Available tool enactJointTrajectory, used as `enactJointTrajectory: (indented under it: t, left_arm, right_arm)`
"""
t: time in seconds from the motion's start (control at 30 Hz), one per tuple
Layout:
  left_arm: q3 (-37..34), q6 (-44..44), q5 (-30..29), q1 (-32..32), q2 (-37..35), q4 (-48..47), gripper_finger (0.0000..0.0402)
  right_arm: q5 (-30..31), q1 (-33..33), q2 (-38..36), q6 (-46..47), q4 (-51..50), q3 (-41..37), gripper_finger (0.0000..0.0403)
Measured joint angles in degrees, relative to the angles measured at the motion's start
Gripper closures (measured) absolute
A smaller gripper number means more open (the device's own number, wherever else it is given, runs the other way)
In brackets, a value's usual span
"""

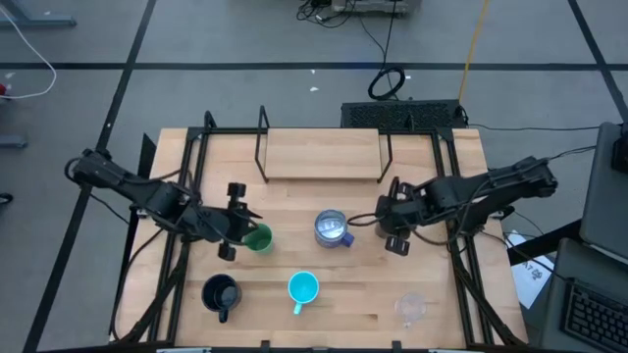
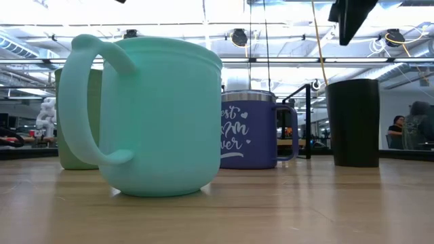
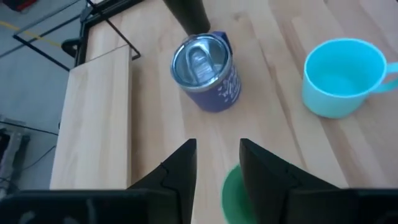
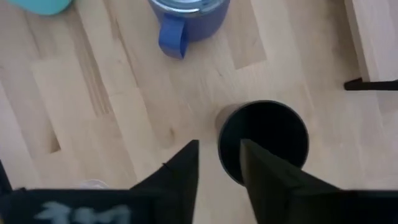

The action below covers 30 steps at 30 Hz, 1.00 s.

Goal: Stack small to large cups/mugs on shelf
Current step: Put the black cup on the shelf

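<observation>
All 6 vessels stand on the wooden tabletop [image 1: 324, 314], none on the low light-wood shelf on black legs [image 1: 322, 154] at its far edge: green plastic cup [image 1: 259, 238], blue-purple steel-lined mug [image 1: 333, 228], dark tumbler [image 4: 263, 138], cyan handled mug [image 1: 303, 288], black handled mug [image 1: 220, 293] and clear cup [image 1: 411, 307]. The left gripper [image 3: 217, 163] hangs over the green cup's rim, fingers slightly apart, holding nothing. The right gripper [image 4: 219, 160] hangs over the tumbler's rim, fingers slightly apart, not clamped.

lab | exposed ceiling ducts [image 2: 169, 64] | floor cables [image 1: 388, 80] | taped floor
</observation>
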Motion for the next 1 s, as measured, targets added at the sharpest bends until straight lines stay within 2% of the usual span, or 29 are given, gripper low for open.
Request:
enactJointTrajectory:
  t: [0.13,0.23,0.57,1.0]
  left_arm:
    - [-3.09,-0.22,-2.22,0.0,0.0,3.76,0.0277]
    - [-4.02,-0.66,-3.84,0.0,-0.02,5.1,0.0277]
    - [-6.85,0.31,-4.34,0.0,-0.04,12.09,0.0277]
    - [-6.9,0.04,-4.32,0.0,-0.04,14.37,0.0277]
  right_arm:
    - [-0.29,0.45,0.62,0.24,-0.03,0.0,0.025]
    - [-1.4,1.3,0.62,0.77,-0.05,0.0,0.0238]
    - [-1.42,2.19,0.61,2.76,-0.04,-3.85,0.0254]
    - [-1.36,1.86,0.61,-3.17,4.19,-11.69,0.0256]
